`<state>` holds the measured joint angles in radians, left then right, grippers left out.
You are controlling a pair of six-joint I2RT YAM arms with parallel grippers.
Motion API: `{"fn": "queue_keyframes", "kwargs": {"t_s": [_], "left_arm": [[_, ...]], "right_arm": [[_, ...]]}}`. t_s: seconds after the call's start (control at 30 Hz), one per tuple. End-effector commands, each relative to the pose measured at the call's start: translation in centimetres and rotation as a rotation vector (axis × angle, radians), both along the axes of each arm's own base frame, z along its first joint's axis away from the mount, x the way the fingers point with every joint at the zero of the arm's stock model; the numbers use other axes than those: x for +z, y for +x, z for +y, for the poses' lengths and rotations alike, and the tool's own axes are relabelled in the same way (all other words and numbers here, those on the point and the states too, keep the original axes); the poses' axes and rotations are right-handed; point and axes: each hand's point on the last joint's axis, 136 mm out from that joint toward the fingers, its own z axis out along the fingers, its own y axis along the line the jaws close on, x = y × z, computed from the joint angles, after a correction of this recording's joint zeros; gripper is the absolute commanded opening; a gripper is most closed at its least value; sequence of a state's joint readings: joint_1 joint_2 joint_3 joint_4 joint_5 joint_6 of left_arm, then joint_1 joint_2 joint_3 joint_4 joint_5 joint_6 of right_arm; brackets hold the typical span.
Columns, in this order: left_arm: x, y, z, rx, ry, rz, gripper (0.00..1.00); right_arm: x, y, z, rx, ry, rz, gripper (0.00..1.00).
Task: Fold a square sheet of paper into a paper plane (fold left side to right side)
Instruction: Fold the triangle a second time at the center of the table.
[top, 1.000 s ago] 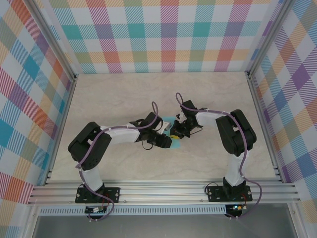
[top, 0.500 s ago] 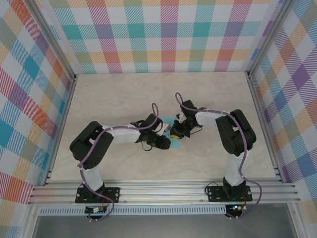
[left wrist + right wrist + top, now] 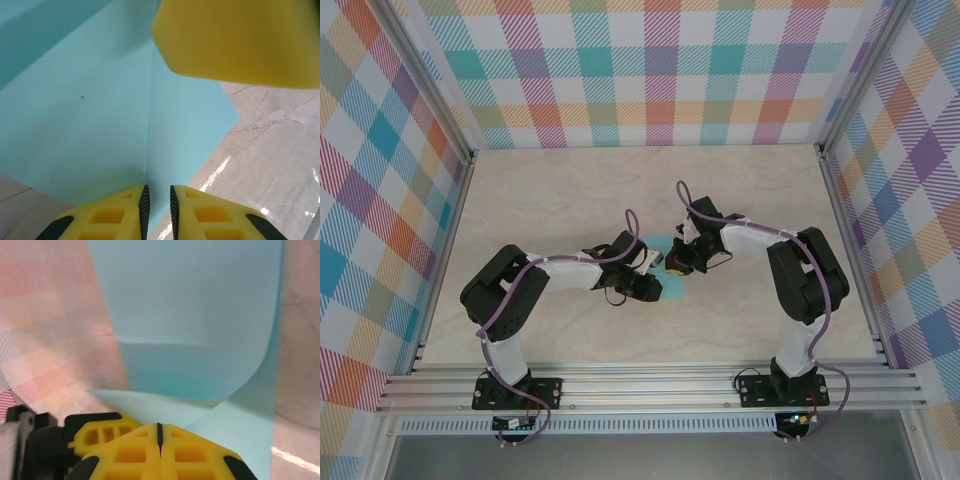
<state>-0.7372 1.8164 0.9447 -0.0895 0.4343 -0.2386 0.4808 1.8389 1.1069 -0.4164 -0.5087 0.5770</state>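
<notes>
The square sheet of paper [image 3: 672, 290] is light turquoise and lies at the table's middle, mostly under both grippers. In the left wrist view the paper [image 3: 100, 125] lies flat with a straight crease running down to my left gripper [image 3: 157, 197]. Its jaws stand a narrow gap apart over that crease. A yellow finger [image 3: 240, 40] of the right gripper hangs above. In the right wrist view the paper [image 3: 190, 305] curls up and over. My right gripper [image 3: 160, 426] is shut with the paper's edge at its tips. From above, the left gripper [image 3: 655, 280] and right gripper [image 3: 672, 265] nearly touch.
The marble-look table [image 3: 550, 200] spreads out around the arms. Plaid walls [image 3: 640, 70] close the back and both sides, and an aluminium rail [image 3: 650, 385] runs along the near edge. The left gripper's yellow finger [image 3: 100, 432] sits just left of the right fingertips.
My left jaws have narrowed over the crease. The right arm's elbow has swung outward, and its jaws have closed fully. Both grippers stay at the paper.
</notes>
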Motion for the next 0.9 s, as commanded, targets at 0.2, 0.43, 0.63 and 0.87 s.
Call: {"fn": "queue_keyframes", "kwargs": {"t_s": [0.2,0.43,0.63,0.87], "left_arm": [[-2.2,-2.2,1.9,-0.011,0.088,0.072,0.19],[-2.3,-2.1,2.1,-0.004,0.095,0.07,0.19],[-2.5,-2.3,2.3,-0.002,0.103,0.071,0.19],[-2.8,-2.6,2.6,-0.002,0.109,0.075,0.18]], "right_arm": [[-1.6,-2.2,2.0,0.077,0.027,0.056,0.01],[-3.7,-2.3,1.1,0.087,-0.057,0.063,0.01],[-5.3,-1.6,-0.9,0.106,-0.181,0.005,0.02],[-5.4,0.8,-2.6,0.085,-0.202,-0.039,0.02]]}}
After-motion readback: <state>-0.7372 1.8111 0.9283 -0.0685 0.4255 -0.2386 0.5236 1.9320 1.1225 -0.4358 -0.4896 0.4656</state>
